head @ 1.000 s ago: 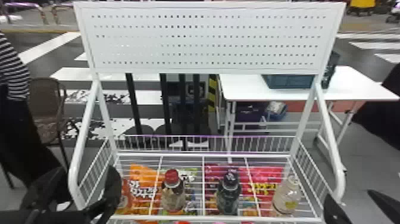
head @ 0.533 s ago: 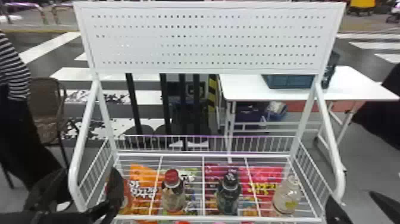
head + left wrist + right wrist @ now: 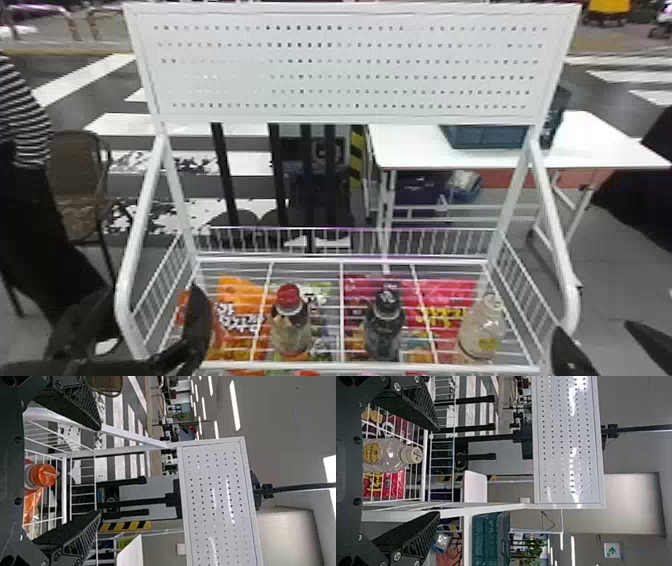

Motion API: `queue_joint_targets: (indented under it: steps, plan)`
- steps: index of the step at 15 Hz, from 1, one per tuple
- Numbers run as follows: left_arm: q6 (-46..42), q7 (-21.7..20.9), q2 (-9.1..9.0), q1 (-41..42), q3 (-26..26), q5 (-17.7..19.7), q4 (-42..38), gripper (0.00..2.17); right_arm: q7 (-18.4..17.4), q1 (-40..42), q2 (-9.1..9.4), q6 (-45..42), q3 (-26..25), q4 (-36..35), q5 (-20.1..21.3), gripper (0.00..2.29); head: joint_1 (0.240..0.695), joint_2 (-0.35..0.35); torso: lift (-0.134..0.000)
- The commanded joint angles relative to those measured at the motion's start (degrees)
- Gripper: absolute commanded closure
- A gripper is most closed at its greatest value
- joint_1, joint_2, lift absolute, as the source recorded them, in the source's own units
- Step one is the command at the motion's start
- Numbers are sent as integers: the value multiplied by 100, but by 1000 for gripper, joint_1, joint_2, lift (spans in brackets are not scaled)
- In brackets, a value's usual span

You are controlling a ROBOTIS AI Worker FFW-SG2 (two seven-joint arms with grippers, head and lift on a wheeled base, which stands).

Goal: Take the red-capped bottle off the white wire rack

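In the head view, the red-capped bottle (image 3: 291,320) stands upright on the white wire rack (image 3: 341,260), left of the dark-capped one. My left gripper (image 3: 152,300) is open at the rack's left side, to the left of that bottle; one finger partly hides an orange bottle. Seen from the left wrist, the open left gripper (image 3: 99,470) has an orange-capped bottle (image 3: 42,475) farther down between its fingers' directions, not held. My right gripper (image 3: 594,329) is open by the rack's right corner; in its wrist view the right gripper (image 3: 439,471) holds nothing.
A dark-capped bottle (image 3: 384,322) and a clear bottle (image 3: 482,325) stand to the right on the rack. Snack bags (image 3: 240,315) show beneath the wires. Side rails and curved posts (image 3: 557,220) flank the shelf, below a perforated panel (image 3: 350,65). A white table (image 3: 415,150) stands behind.
My left gripper has shifted slightly to the right in the head view. The right gripper has also edged a little to the right. Both remain open, and the bottles stand where they were.
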Motion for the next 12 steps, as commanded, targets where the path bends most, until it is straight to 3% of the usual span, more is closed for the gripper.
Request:
queue_joint_targets:
  steps: [1,7,12]
  plan:
    - [-70,31,-1,0,-209,-105,134,140,0,0,-7,0,-2,-15,1,137,499,0,0]
    - [-667,48,-1,-211,-1361,-509,986,144,0,-8,10,0,-2,-32,27,137,499,0,0]
    - [-984,268,-18,-826,-2336,-589,1980,144,0,9,37,-17,6,-23,36,137,499,0,0]
